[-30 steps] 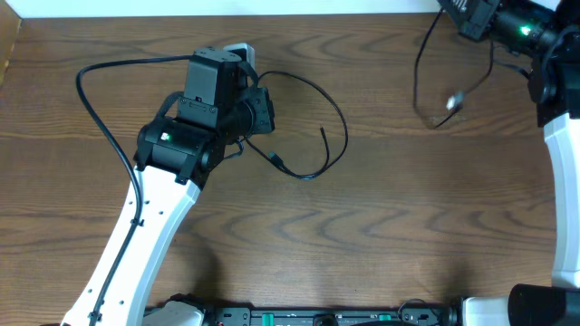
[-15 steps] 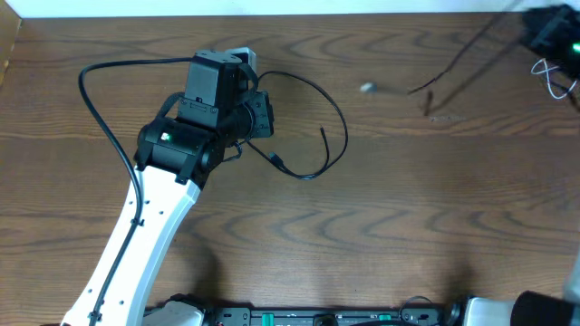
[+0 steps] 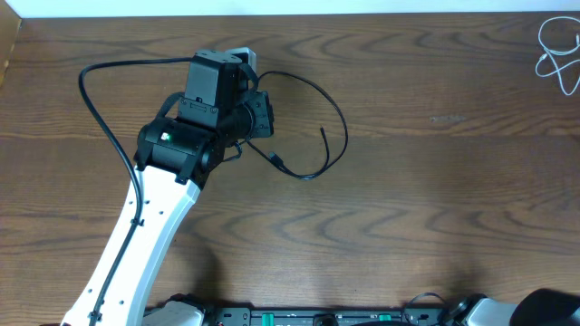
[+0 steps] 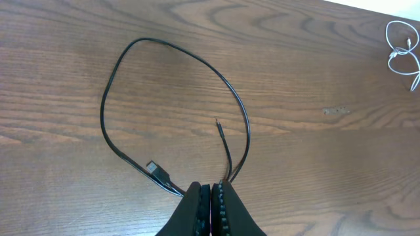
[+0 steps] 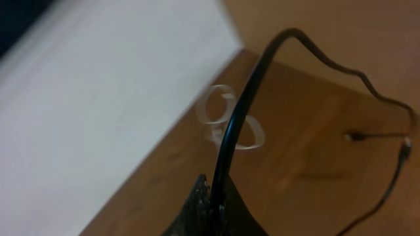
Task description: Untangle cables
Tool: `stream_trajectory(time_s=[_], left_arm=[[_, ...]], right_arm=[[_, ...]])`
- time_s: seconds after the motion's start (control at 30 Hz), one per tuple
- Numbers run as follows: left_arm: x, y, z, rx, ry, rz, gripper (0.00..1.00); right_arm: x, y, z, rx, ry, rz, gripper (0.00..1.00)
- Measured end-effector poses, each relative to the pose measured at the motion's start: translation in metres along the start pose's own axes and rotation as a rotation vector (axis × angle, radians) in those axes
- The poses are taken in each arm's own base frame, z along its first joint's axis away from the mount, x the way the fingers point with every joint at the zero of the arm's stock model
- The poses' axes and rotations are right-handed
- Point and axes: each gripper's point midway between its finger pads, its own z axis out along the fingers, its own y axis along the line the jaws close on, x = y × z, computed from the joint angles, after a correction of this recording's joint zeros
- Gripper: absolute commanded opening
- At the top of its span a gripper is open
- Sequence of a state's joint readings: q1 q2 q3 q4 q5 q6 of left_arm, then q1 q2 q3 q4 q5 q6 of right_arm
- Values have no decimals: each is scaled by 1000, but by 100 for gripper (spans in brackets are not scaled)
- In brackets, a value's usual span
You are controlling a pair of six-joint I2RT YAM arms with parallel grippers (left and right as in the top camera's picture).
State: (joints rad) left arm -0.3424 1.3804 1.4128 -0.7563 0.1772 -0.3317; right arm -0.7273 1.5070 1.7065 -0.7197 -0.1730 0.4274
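A thin black cable (image 3: 343,127) lies in a wide loop on the wooden table, right of my left arm (image 3: 201,118). In the left wrist view the loop (image 4: 115,78) lies well below my left gripper (image 4: 211,191), which is shut and empty, its tips hiding part of the strands. The cable's small plug (image 4: 155,170) and its thin bare end (image 4: 218,124) lie inside the loop. A white cable (image 3: 555,50) sits coiled at the table's far right corner (image 4: 401,49). My right gripper (image 5: 216,196) is out of the overhead view, shut on a second black cord (image 5: 244,105) above the blurred white coil (image 5: 226,121).
The left arm's own thick black wire (image 3: 95,109) arcs over the table at the left. A white strip (image 3: 272,7) borders the table's far edge. The table edge and a pale surface (image 5: 98,98) fill the left of the right wrist view.
My right arm has swung off to the right, out of the overhead view, taking its black cord along. The white cable now shows at the far right corner. The left arm has stayed still.
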Motion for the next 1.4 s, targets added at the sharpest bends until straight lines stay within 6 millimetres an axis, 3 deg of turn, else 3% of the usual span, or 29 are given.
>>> stream_trajectory(time_s=[0.2,0.23,0.27,0.33,0.4,0.5,0.6,0.7,0.83,1.0,1.07,1.13,1.23,1.4], left_arm=[[0,0,0,0,0,0,8],[0,0,0,0,0,0,8],[0,0,0,0,0,0,8],[0,0,0,0,1,0,8],[1,0,0,-1,2,0,8],[1,0,0,-1,3,0,8],[1,0,0,-1,3,0,7],[1,0,0,-1,3,0,8],[1,0,0,-1,2,0,8],[-2,1,0,0,-8,3,8],[-5,5,-1,-8,-13,-3,8],[-7,14,-2,-24,-15,-14,8],[-7,29,-3,-55,-6,-44,8],[-2,56,-8,-114,25,-102,8]], right_arm=[[12,-55,48,159,60,41,1],[19,-62,59,178,84,46,6],[23,-66,65,186,97,50,15],[36,-77,82,212,142,52,50],[52,-87,96,238,197,56,77],[78,-103,115,277,285,60,99],[94,-111,123,293,340,69,99],[101,-102,124,241,374,85,99],[107,-70,121,64,428,97,99],[127,5,105,-255,522,4,99],[147,42,95,-363,573,-67,99],[177,87,83,-479,631,-173,99],[217,140,66,-590,682,-312,99],[282,208,39,-710,719,-529,99]])
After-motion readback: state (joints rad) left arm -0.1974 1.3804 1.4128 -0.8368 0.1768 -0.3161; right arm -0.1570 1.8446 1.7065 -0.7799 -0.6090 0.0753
